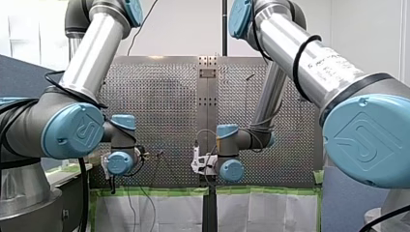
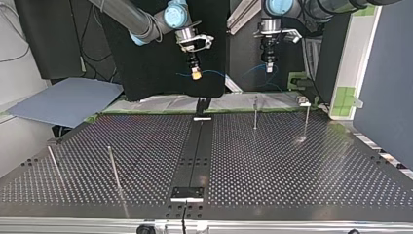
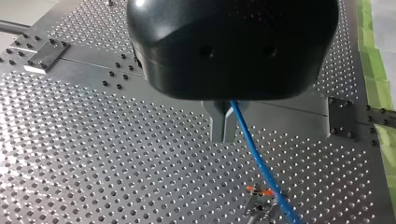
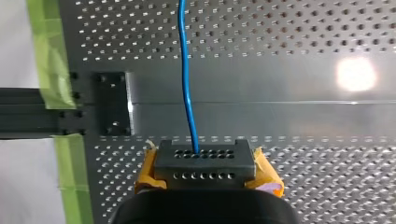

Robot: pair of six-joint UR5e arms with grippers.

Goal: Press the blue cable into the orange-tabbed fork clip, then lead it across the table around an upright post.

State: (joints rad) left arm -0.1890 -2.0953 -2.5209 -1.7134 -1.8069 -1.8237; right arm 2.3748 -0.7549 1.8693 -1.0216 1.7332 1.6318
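Observation:
The blue cable (image 3: 256, 154) runs out from between my left gripper's (image 3: 223, 132) shut metal fingers and slants down over the orange-tabbed fork clip (image 3: 259, 192) on the perforated plate beneath. In the right wrist view the blue cable (image 4: 186, 79) leaves my right gripper (image 4: 204, 161), whose yellow-padded fingers are shut on it, and stretches straight ahead. In the top view both grippers hang high over the table's far edge, my left gripper (image 2: 269, 67) at the right and my right gripper (image 2: 196, 74) at the left, with the blue cable (image 2: 214, 72) strung between them.
Thin upright posts stand on the table: two at the top view's far right (image 2: 255, 113) (image 2: 306, 121) and two at its near left (image 2: 113, 168) (image 2: 54, 165). A dark rail (image 2: 199, 146) runs down the middle. Green tape (image 4: 46, 56) lines the far edge.

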